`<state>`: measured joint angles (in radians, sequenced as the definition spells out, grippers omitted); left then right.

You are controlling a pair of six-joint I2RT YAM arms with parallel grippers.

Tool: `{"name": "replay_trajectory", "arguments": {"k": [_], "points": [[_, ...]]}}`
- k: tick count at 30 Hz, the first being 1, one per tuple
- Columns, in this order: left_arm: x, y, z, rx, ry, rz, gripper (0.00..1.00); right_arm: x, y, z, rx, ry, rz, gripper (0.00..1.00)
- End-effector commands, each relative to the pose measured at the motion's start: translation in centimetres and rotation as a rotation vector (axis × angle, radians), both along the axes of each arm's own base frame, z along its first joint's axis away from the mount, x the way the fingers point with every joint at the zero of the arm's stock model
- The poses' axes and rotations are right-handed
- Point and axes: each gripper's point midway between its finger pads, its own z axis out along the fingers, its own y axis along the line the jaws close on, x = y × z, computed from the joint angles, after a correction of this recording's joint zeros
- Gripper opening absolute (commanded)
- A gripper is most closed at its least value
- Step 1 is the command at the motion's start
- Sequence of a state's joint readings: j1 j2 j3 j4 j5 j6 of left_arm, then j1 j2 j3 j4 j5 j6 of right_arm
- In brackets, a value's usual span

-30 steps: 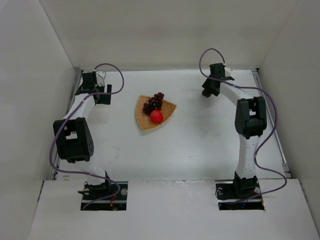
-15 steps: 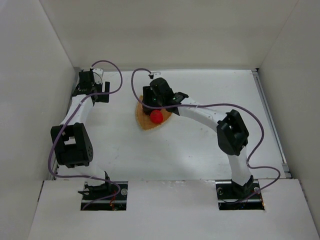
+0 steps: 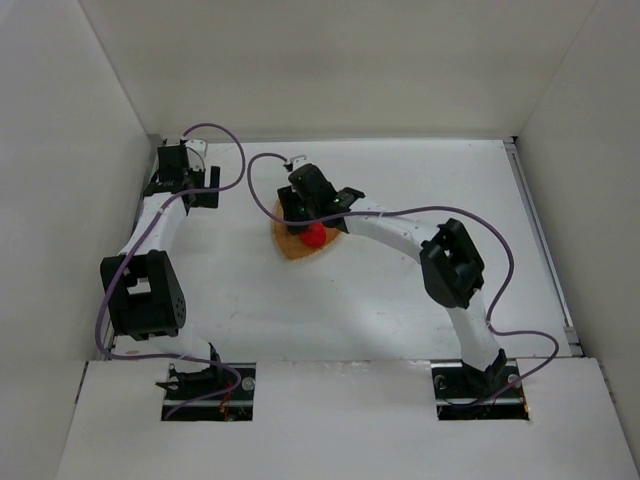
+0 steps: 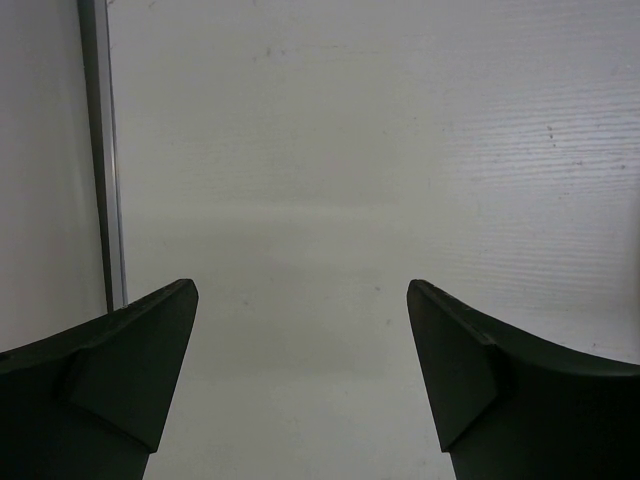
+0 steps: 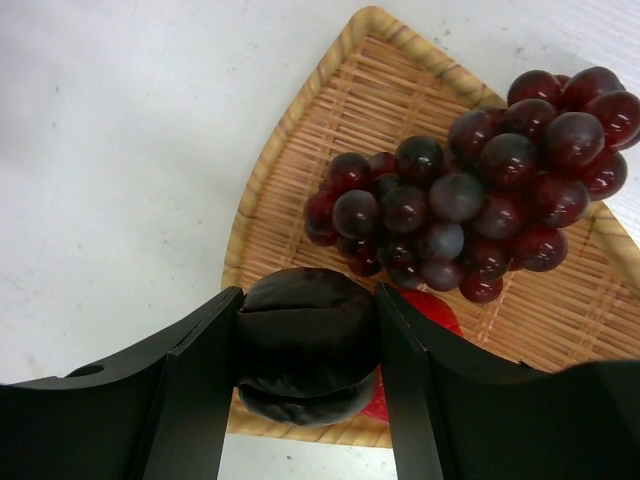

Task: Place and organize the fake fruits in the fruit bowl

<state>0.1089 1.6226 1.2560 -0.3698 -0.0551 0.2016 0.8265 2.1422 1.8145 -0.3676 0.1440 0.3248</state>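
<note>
The tan woven fruit bowl (image 3: 292, 244) lies at the table's middle back; it fills the right wrist view (image 5: 300, 150). The dark red-purple grape bunch (image 5: 470, 190) lies in it, and the shiny red fruit (image 3: 316, 235) beside it, partly hidden in the right wrist view (image 5: 430, 308). My right gripper (image 3: 300, 205) is over the bowl, shut on the small blackish fruit (image 5: 308, 345), held above the bowl's near edge. My left gripper (image 3: 188, 180) is open and empty at the far left, away from the bowl; its view (image 4: 300, 330) shows only bare table, the metal rail and the wall.
White walls enclose the table on the left, back and right. A metal rail (image 4: 98, 150) runs along the left table edge beside my left gripper. My right arm (image 3: 400, 228) stretches across the table's middle to the bowl.
My right arm swung from the back right over to the bowl, carrying the blackish fruit, and is still moving slightly left over it. The left arm has barely moved.
</note>
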Motion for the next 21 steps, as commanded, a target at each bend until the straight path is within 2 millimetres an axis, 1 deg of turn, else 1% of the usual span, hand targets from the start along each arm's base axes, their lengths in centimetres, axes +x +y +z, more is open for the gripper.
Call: {"name": "replay_trajectory", "arguments": {"k": [1,3,4,6,8,9,10,12,14,16,17,18,20,21], "points": [[0.2,0.3,2.7,0.005,-0.089,0.003,0.87,-0.7,1.4,1.9,0.000,-0.042,0.067,0.55],[0.2,0.3,2.8,0.005,-0.092,0.003,0.87,-1.4,1.8,1.9,-0.011,-0.045,0.090,0.49],[0.2,0.3,2.8,0.005,-0.092,0.003,0.87,-1.7,2.0,1.8,-0.015,-0.043,0.102,0.49],[0.2,0.3,3.0,0.005,-0.095,0.003,0.87,-2.5,2.5,1.3,-0.032,-0.037,0.129,0.52],[0.2,0.2,3.0,0.006,-0.098,0.001,0.87,-3.0,2.7,1.0,-0.044,-0.030,0.133,0.61],[0.1,0.2,3.0,0.004,-0.098,-0.001,0.87,-3.0,2.6,0.8,-0.048,-0.024,0.126,0.68],[0.1,0.1,3.0,0.003,-0.099,-0.003,0.87,-3.0,2.5,0.6,-0.052,-0.020,0.118,0.76],[0.1,0.2,3.0,0.004,-0.098,-0.004,0.87,-3.1,2.3,0.8,-0.045,-0.011,0.102,1.00],[0.1,0.2,3.1,0.004,-0.100,-0.004,0.87,-2.7,1.8,1.3,-0.036,-0.016,0.087,1.00],[0.1,0.2,3.3,0.005,-0.104,-0.004,0.87,-2.3,1.4,2.6,-0.023,-0.033,0.073,1.00],[0.2,0.1,3.4,0.005,-0.107,-0.005,0.87,-2.2,1.1,3.6,-0.010,-0.044,0.067,1.00],[0.2,0.1,3.5,0.005,-0.109,-0.005,0.88,-2.1,0.9,4.9,0.009,-0.060,0.063,1.00],[0.1,0.2,3.9,0.007,-0.118,-0.004,0.88,-2.4,0.4,8.6,0.066,-0.101,0.056,1.00],[0.0,0.1,4.1,0.007,-0.123,-0.004,0.88,-2.5,0.1,10.0,0.088,-0.118,0.051,1.00]]}}
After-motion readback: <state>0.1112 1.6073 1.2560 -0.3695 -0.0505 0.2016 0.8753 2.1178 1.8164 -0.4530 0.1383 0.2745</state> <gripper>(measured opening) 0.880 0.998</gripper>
